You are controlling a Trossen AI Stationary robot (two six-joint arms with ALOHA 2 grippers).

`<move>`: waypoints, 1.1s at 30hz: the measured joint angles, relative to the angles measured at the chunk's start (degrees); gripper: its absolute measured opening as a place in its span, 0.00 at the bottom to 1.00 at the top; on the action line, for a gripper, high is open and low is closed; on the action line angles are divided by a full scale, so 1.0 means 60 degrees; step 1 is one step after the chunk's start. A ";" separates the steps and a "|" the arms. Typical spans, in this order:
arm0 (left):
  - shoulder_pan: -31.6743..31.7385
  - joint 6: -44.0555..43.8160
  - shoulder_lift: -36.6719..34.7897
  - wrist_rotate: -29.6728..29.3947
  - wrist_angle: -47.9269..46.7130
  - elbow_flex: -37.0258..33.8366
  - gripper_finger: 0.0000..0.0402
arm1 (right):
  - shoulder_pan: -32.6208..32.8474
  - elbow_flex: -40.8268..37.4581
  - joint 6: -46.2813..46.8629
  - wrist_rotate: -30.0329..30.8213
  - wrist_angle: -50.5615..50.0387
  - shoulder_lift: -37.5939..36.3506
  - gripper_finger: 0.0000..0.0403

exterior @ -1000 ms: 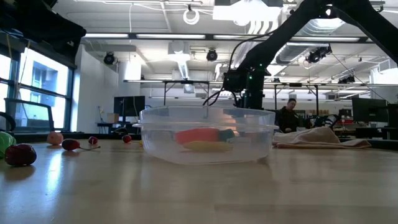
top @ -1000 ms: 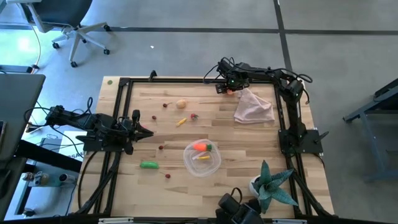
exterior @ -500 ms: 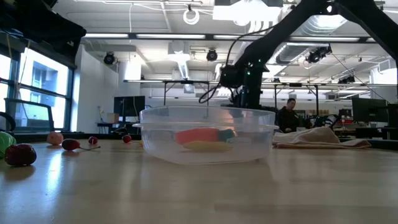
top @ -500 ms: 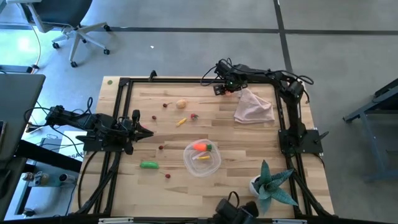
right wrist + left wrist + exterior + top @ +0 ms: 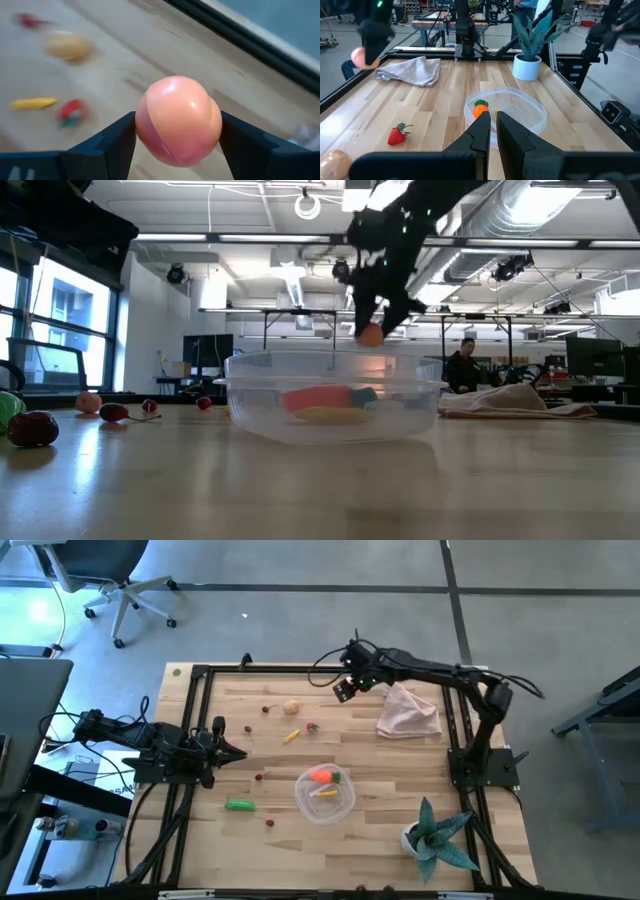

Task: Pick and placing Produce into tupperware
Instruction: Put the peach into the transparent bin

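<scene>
We are seeing the right gripper (image 5: 177,131) jaws clamping the pink ball (image 5: 178,120), aloft well beyond the tupperware (image 5: 325,794), which is holding a carrot (image 5: 321,776). Green pod (image 5: 239,805), berries remaining on the bench. Left gripper (image 5: 232,753) idling, jaws closed.

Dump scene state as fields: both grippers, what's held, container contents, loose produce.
right gripper: raised over the table's far side, shut on the pink ball
left gripper: raised at the table's left edge, shut, empty
clear plastic tupperware: holds orange carrot, yellow piece
loose: green pod, tan ball, strawberry, yellow stick
</scene>
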 joint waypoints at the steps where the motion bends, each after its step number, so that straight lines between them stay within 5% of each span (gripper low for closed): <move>1: 0.0002 0.0000 -0.0002 0.0002 0.0000 0.0000 0.05 | 0.0194 0.0000 -0.0265 -0.0015 0.0092 -0.0193 0.60; 18: 0.0002 -0.0003 -0.0002 0.0000 0.0003 0.0000 0.05 | 0.3437 0.0007 -0.2109 -0.1922 0.0774 -0.1087 0.60; 33: -0.0002 -0.0003 0.0000 0.0001 0.0000 0.0000 0.05 | 0.6319 0.0000 -0.2111 0.0060 0.0970 0.0877 0.60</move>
